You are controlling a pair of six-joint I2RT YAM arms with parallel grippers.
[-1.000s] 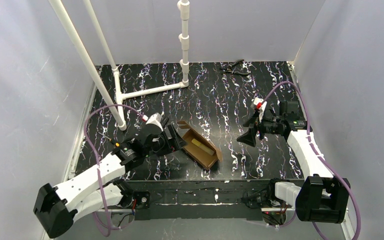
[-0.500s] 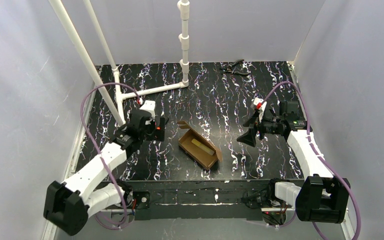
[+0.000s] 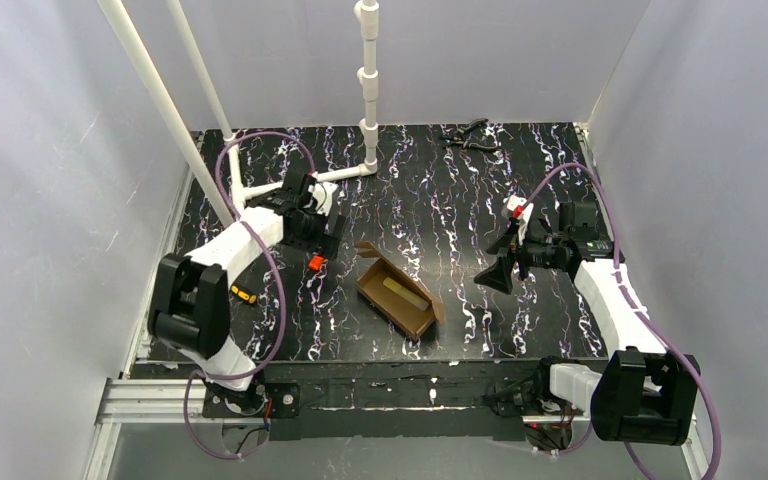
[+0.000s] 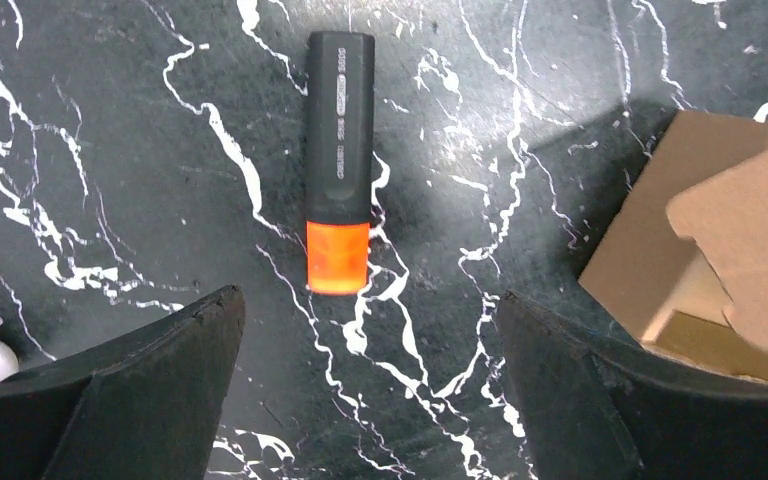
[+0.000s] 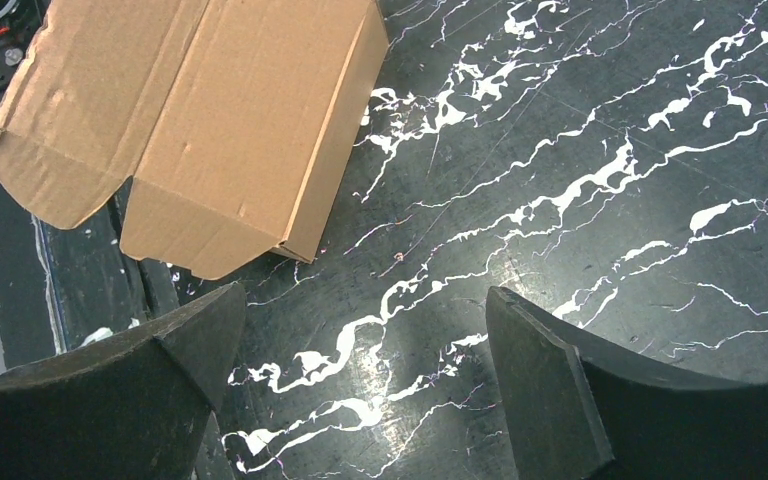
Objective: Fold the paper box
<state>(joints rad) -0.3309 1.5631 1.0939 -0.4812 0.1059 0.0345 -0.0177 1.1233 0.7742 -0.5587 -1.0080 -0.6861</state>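
The paper box point(image 3: 397, 292) lay near the middle of the table point(image 3: 460, 190), a little toward the near edge, between the two arms. It looked partly done to me: the side walls stood up so it already made a shallow open tray, mouth upward, with a pale yellow stick point(image 3: 405, 291) lying inside along its length. What seemed left was the closing. A flap stuck up loose at the far-left end, another splayed out at the near-right end, and no lid was folded over. Its long axis ran on a diagonal, from far-left to near-right as seen from above.

Just left of the box's far end an orange-tipped black marker point(image 4: 340, 160) lay flat on the table, apart from the cardboard. The left gripper point(image 4: 365, 305) hung over that marker with its fingers spread wide, holding nothing. Off to the right of the box, clear of it, the right gripper point(image 5: 360, 300) pointed left toward it, fingers likewise wide apart and empty.
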